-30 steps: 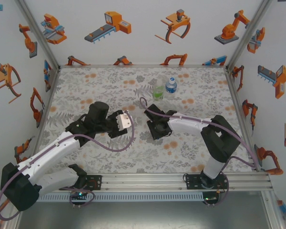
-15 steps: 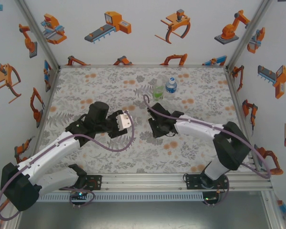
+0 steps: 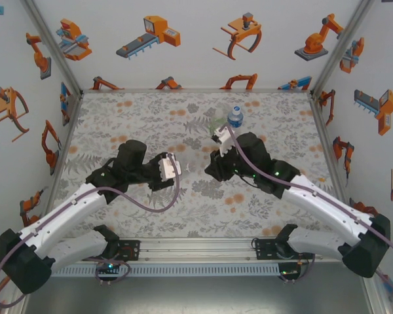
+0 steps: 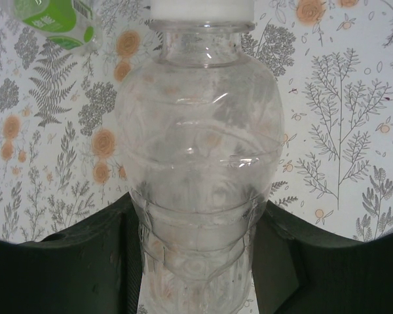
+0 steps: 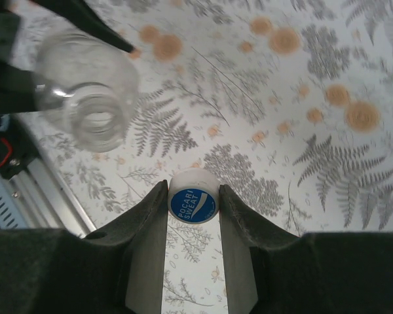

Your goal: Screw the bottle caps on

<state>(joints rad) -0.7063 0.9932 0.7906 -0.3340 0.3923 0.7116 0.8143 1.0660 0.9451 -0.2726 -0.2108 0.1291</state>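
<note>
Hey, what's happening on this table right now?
The left gripper is clamped on the colourless clear plastic bottle. The right gripper pinches a small round white plastic cap with a blue printed top, close to that bottle but not on it. A blue-labelled clear bottle stands upright at the back.

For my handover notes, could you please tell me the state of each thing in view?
left hand: shut on the clear bottle.
clear bottle: gripped low on its body, mouth looks uncapped.
right hand: shut on the cap.
cap: loose, not yet on any bottle.
blue-labelled bottle: upright on the mat.
green bottle: on the mat, partly hidden.
</note>
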